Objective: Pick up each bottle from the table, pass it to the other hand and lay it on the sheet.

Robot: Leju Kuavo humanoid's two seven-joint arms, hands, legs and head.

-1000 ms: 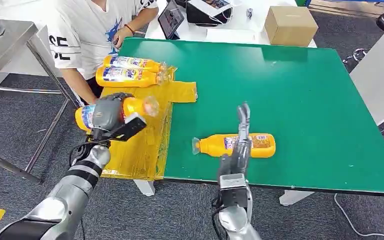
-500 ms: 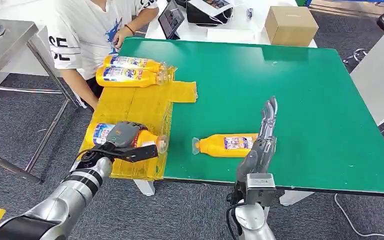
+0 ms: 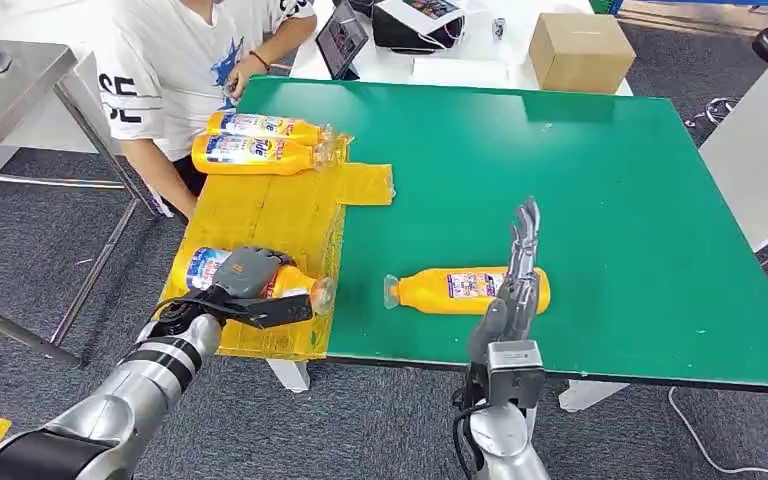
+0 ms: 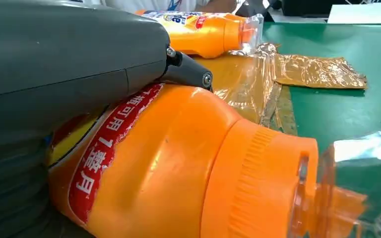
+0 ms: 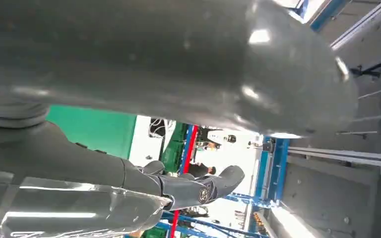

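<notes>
Green table (image 3: 610, 200); left hand (image 3: 245, 280) gripping bottle (image 3: 200, 268) on sheet (image 3: 280, 215); right hand (image 3: 515, 285) upright, fingers straight, empty.

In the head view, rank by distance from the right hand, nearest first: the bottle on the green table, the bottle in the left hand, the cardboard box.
1. Bottle on the green table: right beside the right hand.
2. Bottle in the left hand: on the yellow sheet, left.
3. Cardboard box: past the table's far edge.

Four orange bottles lie flat: two (image 3: 256, 127) (image 3: 250, 153) at the yellow sheet's (image 3: 280, 215) far end, one (image 3: 205, 268) at its near edge, one (image 3: 465, 288) on the green desk (image 3: 610, 200).
</notes>
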